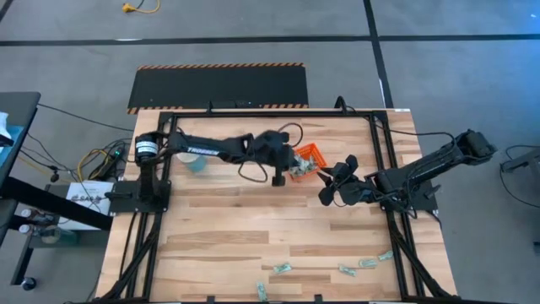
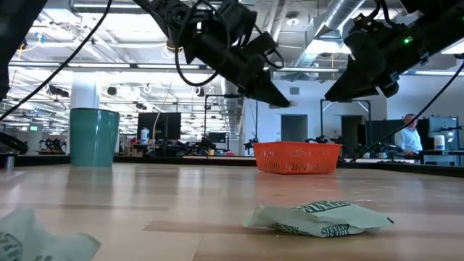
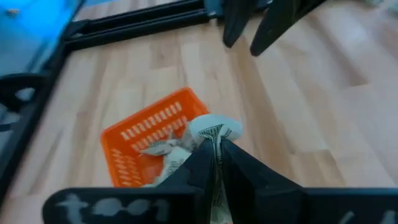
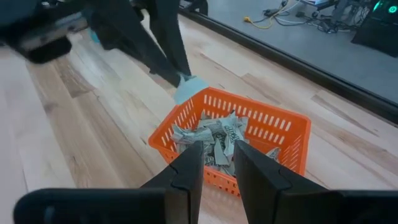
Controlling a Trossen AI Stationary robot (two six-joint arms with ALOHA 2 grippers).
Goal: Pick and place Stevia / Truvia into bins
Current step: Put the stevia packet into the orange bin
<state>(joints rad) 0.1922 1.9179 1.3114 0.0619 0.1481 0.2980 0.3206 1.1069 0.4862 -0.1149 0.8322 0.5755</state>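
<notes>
The left pincer (image 3: 216,152) is pinched tight on one small flat pale green and white paper sweetener packet (image 3: 214,129), gripped by one end so that the free end sticks out past the fingertips. It hangs at the near rim of the small shallow orange plastic mesh tray (image 3: 140,121), more over the edge than over the middle, judging from the right wrist view, where the packet's tip shows just outside the tray wall. That is the main risk: let go here and the light paper could land on the rim and slide out onto the pale wooden worktop (image 1: 253,228). It may also cling to a finger pad when the fingers part, then drop off-target as the arm pulls away.

The tray already holds a loose, crumpled heap of packets (image 4: 214,140) rising towards the top of its wall, so a new one laid on top could slide off the pile.

The right pincer (image 4: 214,162), fingers slightly apart and holding nothing, hovers close to the opposite side of the same tray. With both arms crowding one small target, a bump between them, or a nudge that shifts the tray, looks possible.

More packets (image 1: 364,264) lie scattered well away at the worktop's near edge.
</notes>
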